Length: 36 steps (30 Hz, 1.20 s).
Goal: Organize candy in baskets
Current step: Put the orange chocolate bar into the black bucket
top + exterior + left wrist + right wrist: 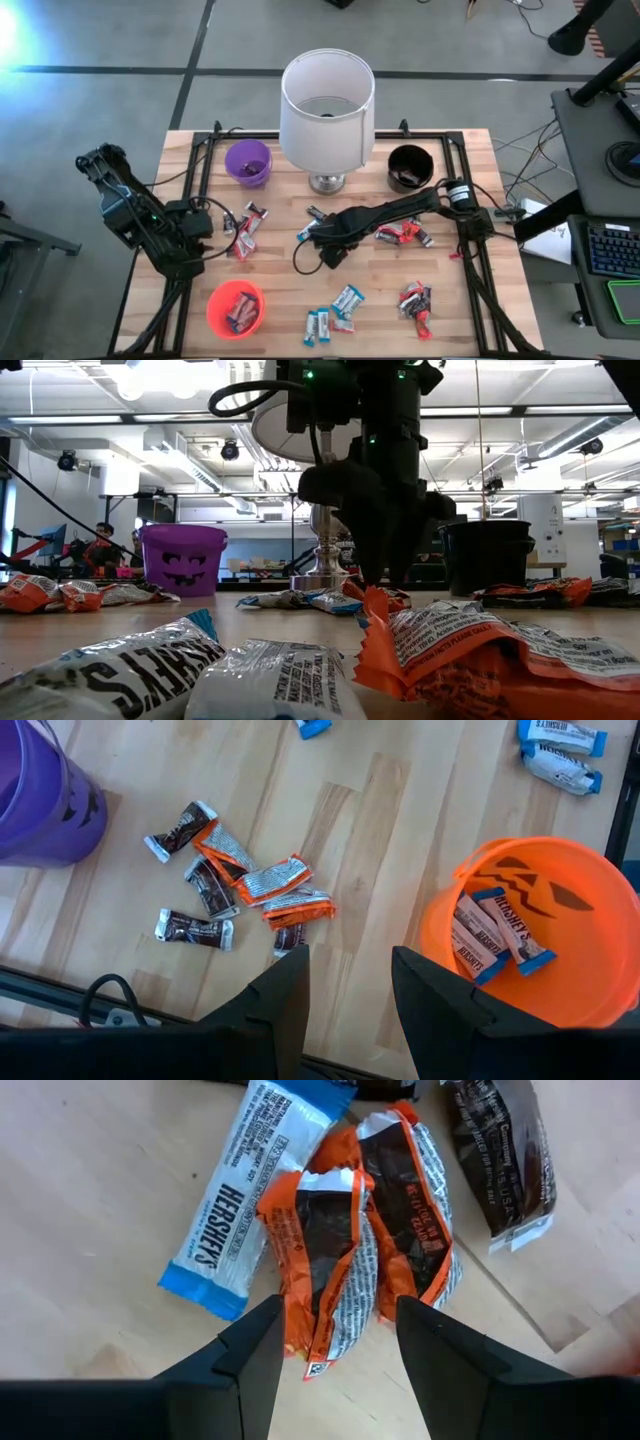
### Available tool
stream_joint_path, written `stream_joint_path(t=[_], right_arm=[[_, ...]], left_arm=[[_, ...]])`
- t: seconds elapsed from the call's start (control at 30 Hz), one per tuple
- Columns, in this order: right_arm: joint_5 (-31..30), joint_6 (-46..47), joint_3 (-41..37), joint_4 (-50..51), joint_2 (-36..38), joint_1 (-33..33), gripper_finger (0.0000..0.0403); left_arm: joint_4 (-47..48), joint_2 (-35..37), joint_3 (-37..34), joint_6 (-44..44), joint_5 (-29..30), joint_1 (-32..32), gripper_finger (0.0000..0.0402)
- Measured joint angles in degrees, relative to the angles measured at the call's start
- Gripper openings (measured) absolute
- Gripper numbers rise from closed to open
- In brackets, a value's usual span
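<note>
1. Candy lies scattered over the wooden bench [470, 330] in small heaps of blue-and-white, orange and dark brown wrappers.
2. The right gripper [335, 1330] hangs low at the middle of the bench, just in front of the white lampshade [326, 105], jaws spread and empty.
3. Directly under and between its jaws lie two orange bars [360, 1240], side by side and touching; one runs into the gap between the jaws.
4. A blue-and-white bar [255, 1190] lies just beside them, a dark brown bar [500, 1150] on the other side.
5. The left gripper [348, 975] hovers at the bench's left side, jaws parted, gripping nothing.
6. Ahead of it lies a heap of orange and brown bars [240, 885], between the purple basket [45, 810] and the orange basket [560, 880], which holds blue-and-white bars.
7. The black basket [408, 167] stands right of the lampshade.
</note>
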State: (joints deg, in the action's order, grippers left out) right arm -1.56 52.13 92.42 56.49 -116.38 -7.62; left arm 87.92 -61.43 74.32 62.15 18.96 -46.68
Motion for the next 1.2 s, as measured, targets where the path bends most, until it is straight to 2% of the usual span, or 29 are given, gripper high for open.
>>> stream_joint_path(t=[0.27, 0.63, 1.03, 1.13, 1.2], right_arm=[[1.4, 2.6, 0.0, -0.1, -0.2, 0.0, 0.018], [1.8, 5.0, -0.8, -2.6, -0.2, 0.0, 0.014], [4.6, 4.3, -5.1, -4.8, -0.1, 0.0, 0.0172], [4.6, 4.3, -5.4, -5.1, -0.1, 0.0, 0.0168], [4.6, 4.3, -5.6, -5.1, -0.1, 0.0, 0.0149]], left_arm=[[0.0, 0.0, 0.0, -0.2, 0.0, 0.0, 0.0125], [0.0, 0.0, 0.0, -0.2, 0.0, 0.0, 0.0125], [0.0, 0.0, 0.0, -1.6, 0.0, 0.0, 0.0125], [0.0, 0.0, 0.0, -1.7, 0.0, 0.0, 0.0125], [0.0, 0.0, 0.0, -1.7, 0.0, 0.0, 0.0125]])
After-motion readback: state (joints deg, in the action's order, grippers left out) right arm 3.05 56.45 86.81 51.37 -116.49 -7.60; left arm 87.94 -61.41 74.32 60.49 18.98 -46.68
